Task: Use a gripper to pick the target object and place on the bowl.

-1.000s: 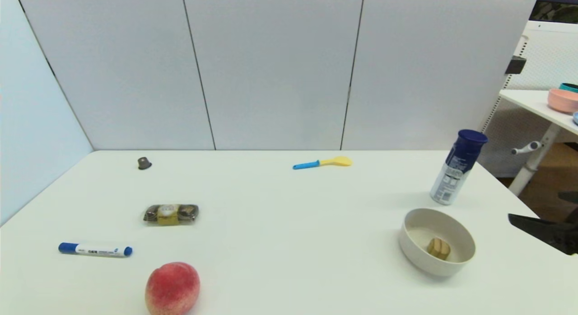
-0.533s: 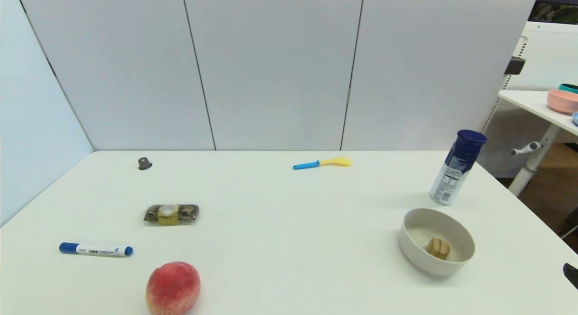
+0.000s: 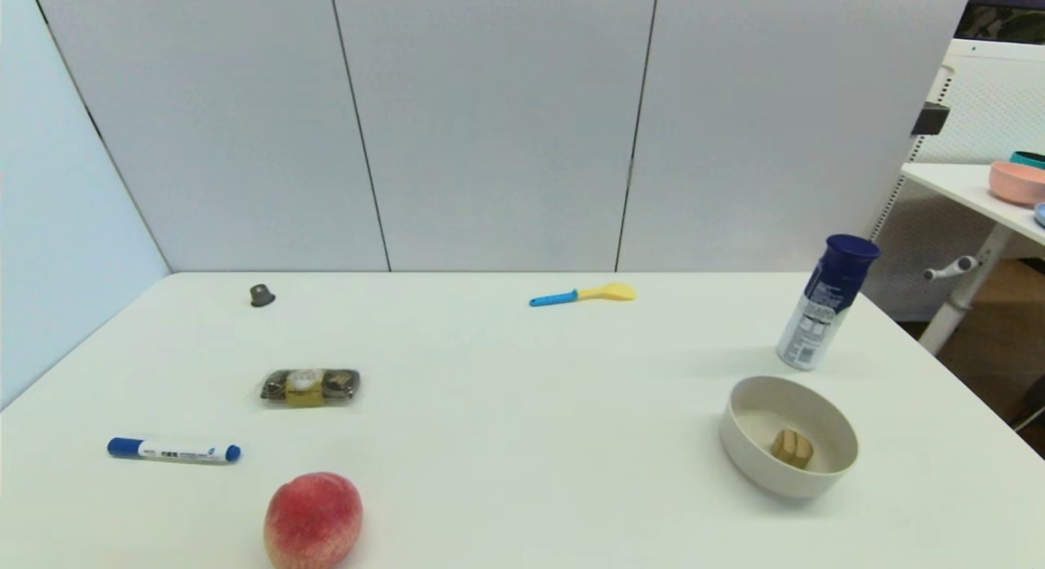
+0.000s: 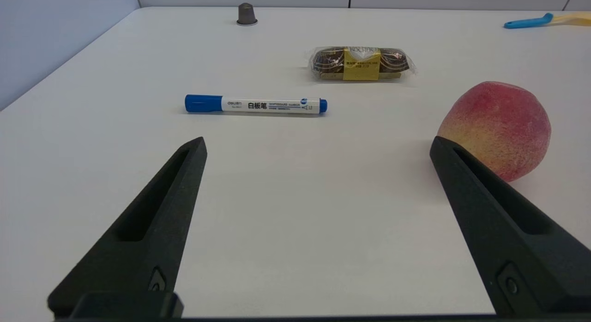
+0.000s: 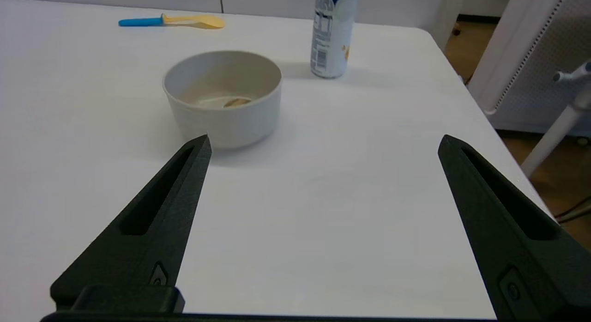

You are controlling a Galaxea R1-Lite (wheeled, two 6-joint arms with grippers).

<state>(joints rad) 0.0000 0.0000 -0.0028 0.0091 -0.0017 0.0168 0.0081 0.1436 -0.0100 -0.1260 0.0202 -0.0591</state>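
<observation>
Both grippers sit low at the table's near edge, jaws spread wide and empty: the left gripper (image 4: 318, 146) before the peach (image 4: 496, 128), the right gripper (image 5: 323, 144) before the bowl (image 3: 739, 442). The target object (image 3: 792, 448) lies inside that bowl. A chocolate pack (image 4: 362, 63) reads "ROCHER"; the blue-capped marker (image 4: 256, 104) carries Chinese characters.

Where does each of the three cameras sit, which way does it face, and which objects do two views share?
Head view: high, facing forward and down over the white table; no arm shows.
Left wrist view: low, behind the open left gripper, facing the blue-capped white marker and red-yellow peach.
Right wrist view: behind the open right gripper, facing the beige-white round bowl.
Shared: head and right wrist views show the small tan wooden cylinder inside that bowl.
</observation>
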